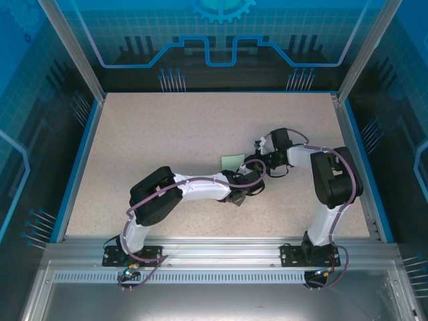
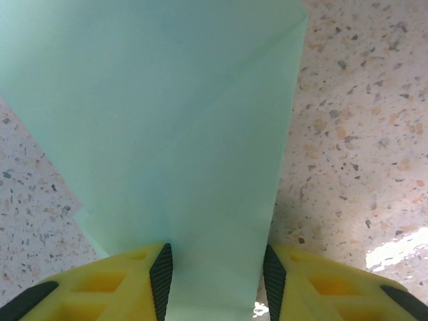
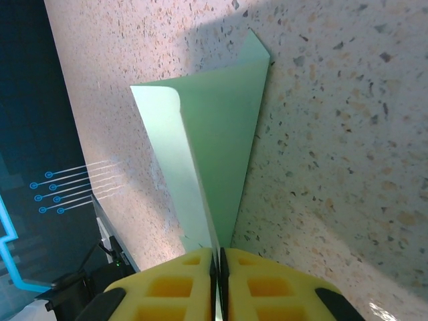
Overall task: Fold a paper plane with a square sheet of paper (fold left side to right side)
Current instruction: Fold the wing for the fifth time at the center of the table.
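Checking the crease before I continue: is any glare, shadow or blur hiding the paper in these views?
Left wrist: the folded paper is close and soft, its creases faint; a glare patch lies on the table. Right wrist: paper sharp, a shadow on the table past its tip. Top external: even light, paper small.

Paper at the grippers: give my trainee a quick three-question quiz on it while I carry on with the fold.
1. True or false: the right gripper is pinched shut on the paper.
2. The left gripper has its jaws: A) pressed together; B) apart, with paper between them; C) around a cup.
3. Fill in: the paper is pale ____.
Key: 1 true; 2 B; 3 green.
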### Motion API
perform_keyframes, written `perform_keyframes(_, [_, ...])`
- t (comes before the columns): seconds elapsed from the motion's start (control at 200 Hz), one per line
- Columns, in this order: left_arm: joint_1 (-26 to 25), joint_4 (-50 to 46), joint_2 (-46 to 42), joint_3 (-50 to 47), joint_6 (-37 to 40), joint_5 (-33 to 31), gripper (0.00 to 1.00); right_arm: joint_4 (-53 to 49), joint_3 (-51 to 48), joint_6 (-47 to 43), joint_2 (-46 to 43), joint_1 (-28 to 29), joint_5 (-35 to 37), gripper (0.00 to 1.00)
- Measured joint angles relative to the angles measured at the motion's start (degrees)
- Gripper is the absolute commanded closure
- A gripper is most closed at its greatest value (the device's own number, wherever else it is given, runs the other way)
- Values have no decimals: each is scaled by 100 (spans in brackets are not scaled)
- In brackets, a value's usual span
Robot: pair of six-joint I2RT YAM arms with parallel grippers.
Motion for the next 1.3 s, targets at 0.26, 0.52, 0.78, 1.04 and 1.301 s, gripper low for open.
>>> perform_keyframes(0.26, [0,2,11,0,-2,-2,73,-85,111,-31,4,4,2,79])
perform_keyframes(0.52, [2,2,31,0,-9,-44,83,-227,168,-136,4,2,7,67])
perform_keyframes(0.78, [24,17,-46,0,-7,-17,97,-396,166,-306,-157,-125,74,40])
perform_keyframes(1.04, [387,306,-588,-212,-7,778,100,-485,-164,-560,-1191,-778,328,25])
perform_keyframes(1.301, [1088,1366,-1152,-1132,-297,2406,100,-341,-813,-658,-1429,-782,527,23])
